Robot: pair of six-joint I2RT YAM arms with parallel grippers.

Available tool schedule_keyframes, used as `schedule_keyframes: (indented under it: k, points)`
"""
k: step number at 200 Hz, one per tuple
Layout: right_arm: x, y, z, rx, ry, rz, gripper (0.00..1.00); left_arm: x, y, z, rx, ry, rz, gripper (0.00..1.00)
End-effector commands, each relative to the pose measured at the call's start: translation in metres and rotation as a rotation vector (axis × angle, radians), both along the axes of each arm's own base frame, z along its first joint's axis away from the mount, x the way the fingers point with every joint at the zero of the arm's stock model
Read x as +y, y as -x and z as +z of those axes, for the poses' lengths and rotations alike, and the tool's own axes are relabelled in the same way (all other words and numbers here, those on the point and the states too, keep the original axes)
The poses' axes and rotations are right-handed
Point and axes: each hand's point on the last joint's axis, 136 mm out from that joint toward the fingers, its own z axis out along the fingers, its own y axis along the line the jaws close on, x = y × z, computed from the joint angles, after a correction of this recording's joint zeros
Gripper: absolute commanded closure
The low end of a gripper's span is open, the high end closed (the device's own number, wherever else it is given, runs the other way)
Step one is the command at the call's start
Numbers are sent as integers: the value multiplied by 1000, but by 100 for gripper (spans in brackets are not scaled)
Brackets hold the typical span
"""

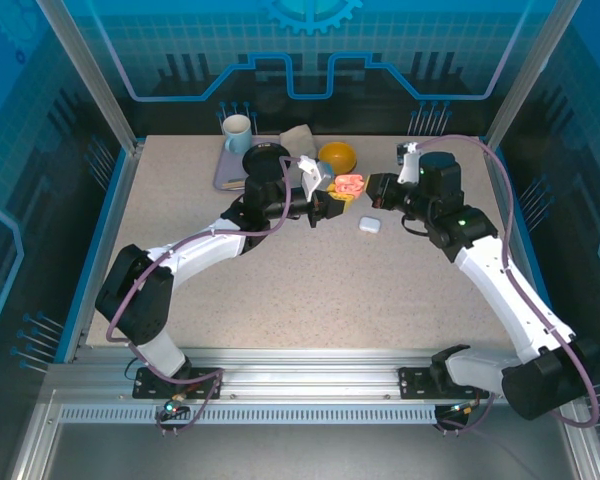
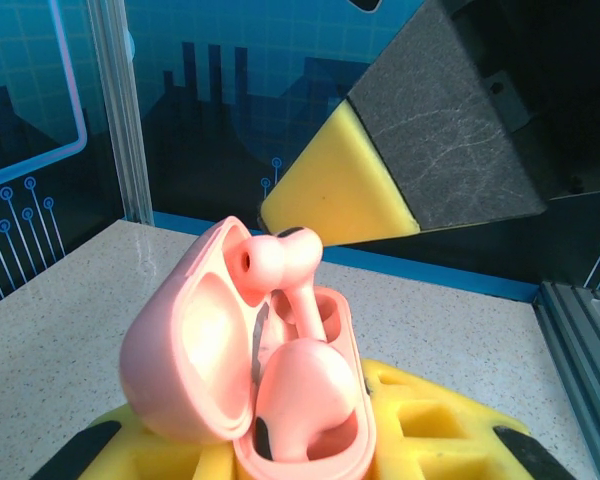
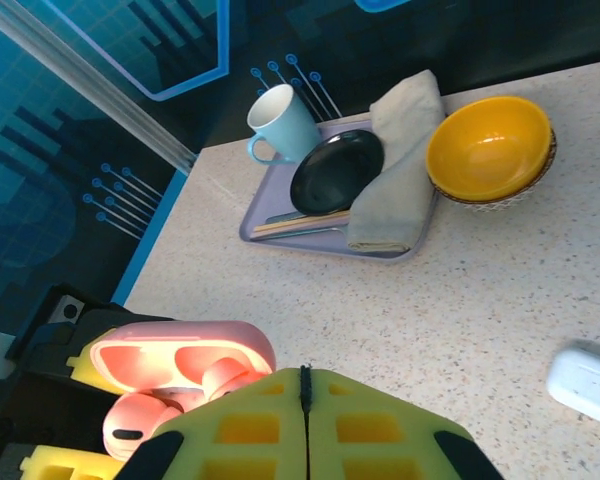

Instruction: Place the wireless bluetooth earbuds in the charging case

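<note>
The left fingers (image 2: 435, 432) were clamped on the open pink charging case (image 2: 205, 345), holding it up off the desk (image 1: 280, 290) with its lid swung back and its wells facing the right arm. The right fingers (image 3: 380, 432) were pressed together along their seam. I could see nothing pinched between them.

One pink earbud (image 2: 305, 392) lay seated in the well nearer the left fingers. The other earbud (image 2: 280, 258) stood proud of the case, so that was the one the next move turned on. Its long axis ran nearly upright and leaned a little. The stem pointed down into the far well and the rounded head pointed up. In the left wrist view, the tip of the right fingers (image 2: 325, 190) sat just above that head, though I could not tell if it was touching. From the right wrist, the raised earbud (image 3: 220, 378) lay just off the left edge of the fingertips.

I judged the right arm the nearer one to press it home, pushing along the stem's axis. The white case (image 1: 370, 225) lay shut on the desk, below both sets of fingers.
</note>
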Motion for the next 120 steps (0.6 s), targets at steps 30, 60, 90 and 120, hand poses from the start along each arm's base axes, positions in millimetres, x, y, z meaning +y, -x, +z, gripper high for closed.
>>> schedule_keyframes:
  k: [30, 60, 90, 120]
  points:
    - [-16, 7, 28, -72, -16, -69, 80, -2, 3, 23, -60, 38, -30, 100]
    - [-8, 13, 34, -70, -71, -28, 59, -2, 2, 22, -58, 40, -26, 100]
    - [0, 12, 31, -47, -96, 1, 57, -2, 2, 25, -60, 46, -26, 100]
    - [5, 9, 25, -31, -98, 13, 57, -2, 2, 28, -64, 54, -27, 100]
